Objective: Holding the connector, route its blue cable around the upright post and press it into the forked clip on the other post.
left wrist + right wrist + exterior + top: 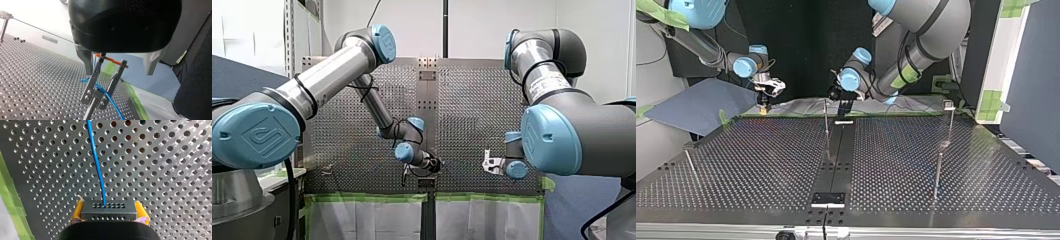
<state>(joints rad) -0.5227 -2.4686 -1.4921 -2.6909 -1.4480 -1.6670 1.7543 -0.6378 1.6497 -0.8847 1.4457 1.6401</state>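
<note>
My right gripper point(109, 213) has its yellow pads point(77, 212) shut on a dark connector block point(108, 208). A blue cable point(96, 162) leaves the block and runs ahead over the perforated plate. In the left wrist view the cable point(111, 98) lies in the forked metal clip point(103, 83) on top of a thin post. My left gripper point(119, 72) hangs just above that clip, open and holding nothing. In the top view my left gripper point(843, 103) is beside the post point(826, 120) near the middle. My right gripper point(765, 99) is further to the left there.
Other thin posts stand on the perforated table point(761, 165): one with a small top piece point(949, 105) at the top view's right, one in front of it point(937, 172), and a leaning one point(690, 161) at the left. Green tape point(10, 195) marks the table edge.
</note>
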